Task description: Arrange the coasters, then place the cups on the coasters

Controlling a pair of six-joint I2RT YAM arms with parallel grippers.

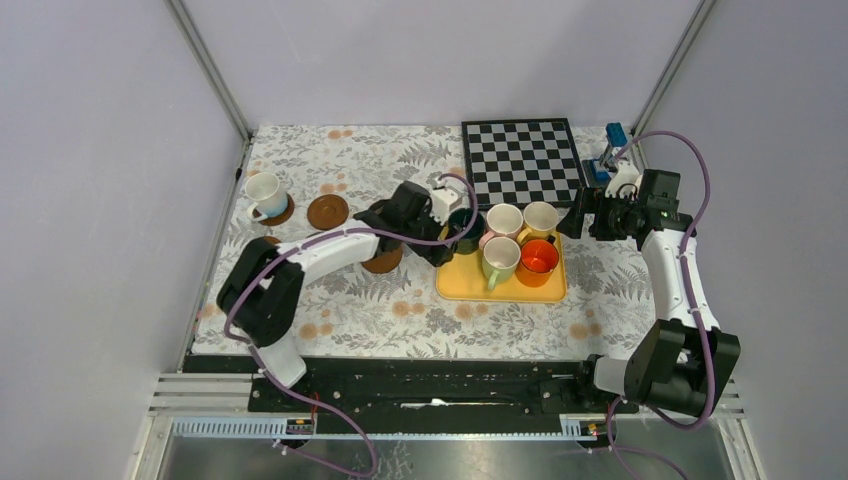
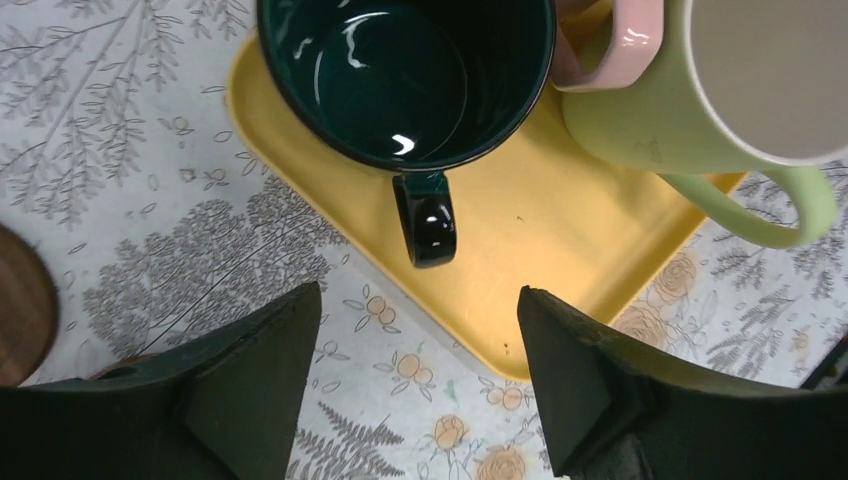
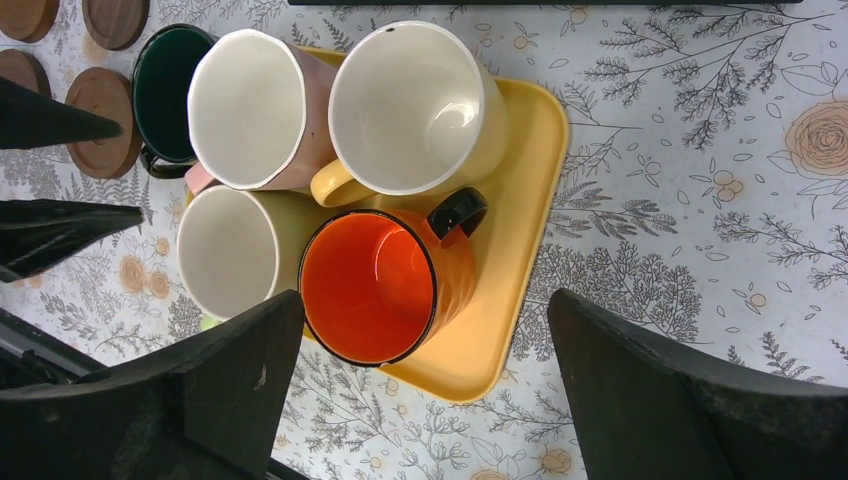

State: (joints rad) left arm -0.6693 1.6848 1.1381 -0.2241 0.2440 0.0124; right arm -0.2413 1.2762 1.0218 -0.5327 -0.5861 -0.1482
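Note:
Five cups stand on the yellow tray [image 1: 462, 286]: dark green [image 1: 466, 236], pink [image 1: 503, 219], cream-yellow [image 1: 541, 217], light green [image 1: 500, 257] and orange [image 1: 539, 256]. A white cup [image 1: 264, 191] sits on a coaster [image 1: 281, 213] at the far left. Beside it lies an empty coaster [image 1: 327, 211], and another coaster [image 1: 383, 261] is partly under my left arm. My left gripper [image 2: 420, 300] is open, and the dark green cup's handle [image 2: 426, 216] lies just ahead of its tips. My right gripper [image 3: 425, 310] is open over the tray's edge, next to the orange cup [image 3: 372, 287].
A chessboard [image 1: 522, 160] lies at the back behind the tray. A small blue and white object [image 1: 612, 150] stands in the back right corner. In the right wrist view, several coasters [image 3: 102, 121] lie beyond the dark green cup [image 3: 165, 92].

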